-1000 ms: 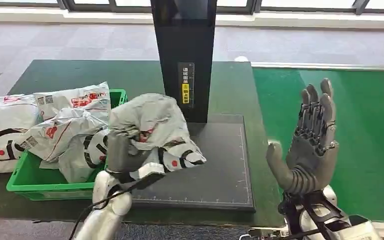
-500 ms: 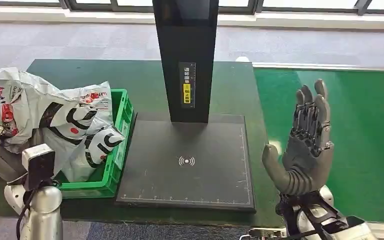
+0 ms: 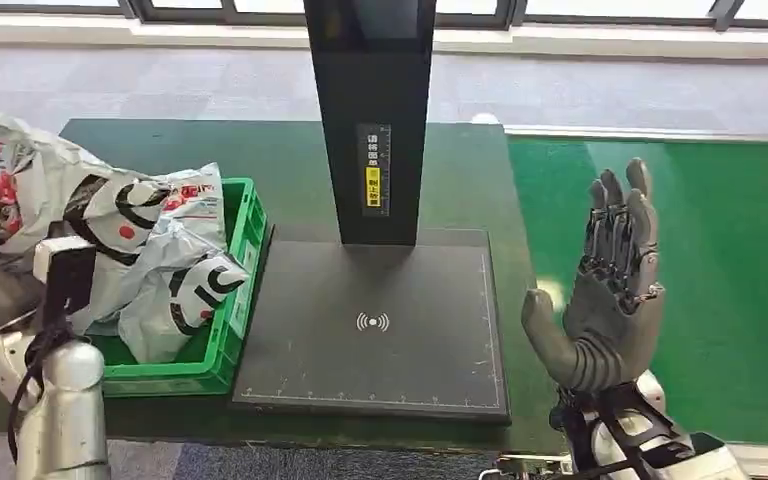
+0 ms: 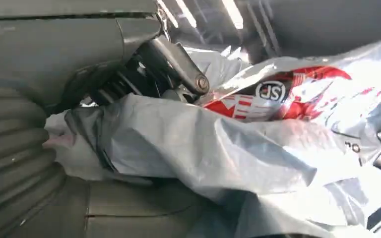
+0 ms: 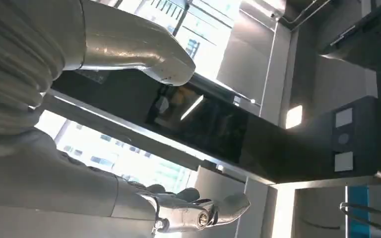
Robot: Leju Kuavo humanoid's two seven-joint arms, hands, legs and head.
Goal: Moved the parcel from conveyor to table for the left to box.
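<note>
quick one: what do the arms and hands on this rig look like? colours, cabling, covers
Both arms are white-shelled. The left arm has a black cable looped alongside it and a small box, white on top and black-faced, at the wrist. The right hand is dark grey, with a thick thumb, segmented darker fingers and black cabling at its wrist. The left hand has a grey ribbed cover.

My left hand [image 4: 144, 74] has swung the parcel [image 3: 30, 190] off the black scan pad [image 3: 375, 330], from frame centre to the far left, above the green crate [image 3: 222, 330]. Now it's up a touch higher at the left edge, pad bare, logo showing.
</note>
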